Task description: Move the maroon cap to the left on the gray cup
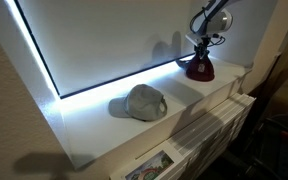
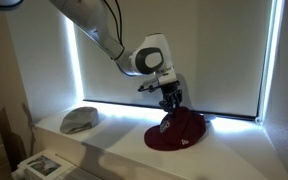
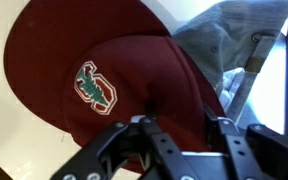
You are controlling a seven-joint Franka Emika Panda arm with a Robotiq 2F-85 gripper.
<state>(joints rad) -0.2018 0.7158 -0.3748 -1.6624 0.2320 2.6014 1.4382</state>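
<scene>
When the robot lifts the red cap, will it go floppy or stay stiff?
Probably floppy on top: the cap is cloth and looks creased in the wrist view. The curved brim likely stays stiff. It seems light, and lying flat on the shelf it shouldn't roll.

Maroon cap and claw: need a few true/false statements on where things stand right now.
1. The maroon cap sits on top of the gray cap. False: the two lie apart on the white ledge.
2. The claw is down at the maroon cap's crown. True.
3. The maroon cap carries a logo on its front. True, clear in the wrist view.
4. The claw hovers over the gray cap. False: the gray cap lies alone, well off to the side of the claw in both exterior views.
</scene>
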